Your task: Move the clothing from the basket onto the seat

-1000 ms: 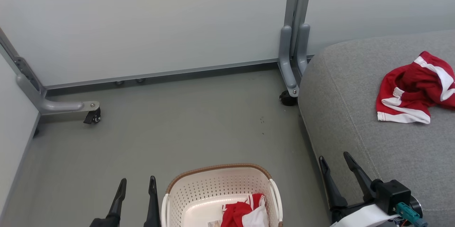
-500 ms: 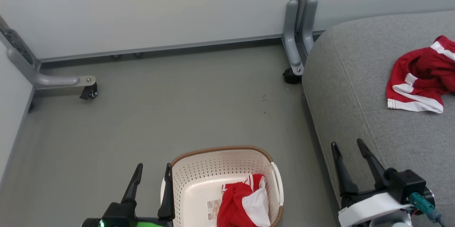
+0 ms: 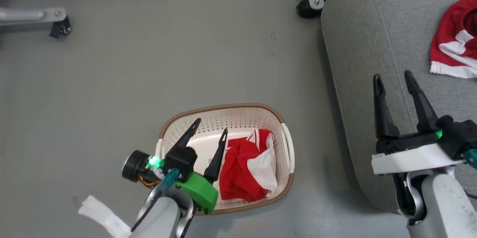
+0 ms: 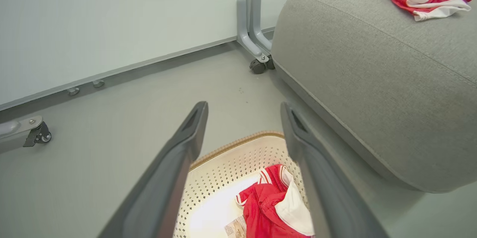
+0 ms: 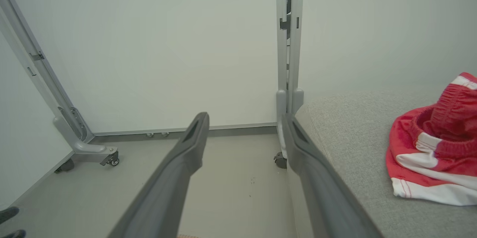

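**Left gripper** (image 3: pixel 211 126): its two dark fingers stand wide apart with nothing between them. The tips hang over the left half of the basket (image 3: pixel 223 106), just beside the crumpled red garment (image 3: pixel 242 171). Whether they touch the perforated wall cannot be told. A green housing (image 3: pixel 197 191) sits behind the fingers at the wrist.

**Right gripper** (image 3: pixel 392 75): its fingers are likewise spread and empty. They point up the head view, over the near left edge of the seat (image 3: pixel 365 44) beside its stitched seam.

**Basket**: cream-white with a brown woven-look rim. It stands on the grey floor (image 3: pixel 149 62), near the seat's side but apart from it. The crumpled red garment fills its right half, with a white panel turned towards the right handle. In the left wrist view a small paper label (image 4: pixel 234 226) lies on the basket's bottom, against the garment.

**Seat**: a second red garment (image 3: pixel 452 40) with white stripes lies bunched on the grey cushion. It is well apart from the right gripper, at the picture's right edge.

**Surround**: a black castor (image 3: pixel 306 9) on a grey metal frame leg stands at the seat's far corner. Pale partition panels (image 5: pixel 167 44) close off the floor behind.
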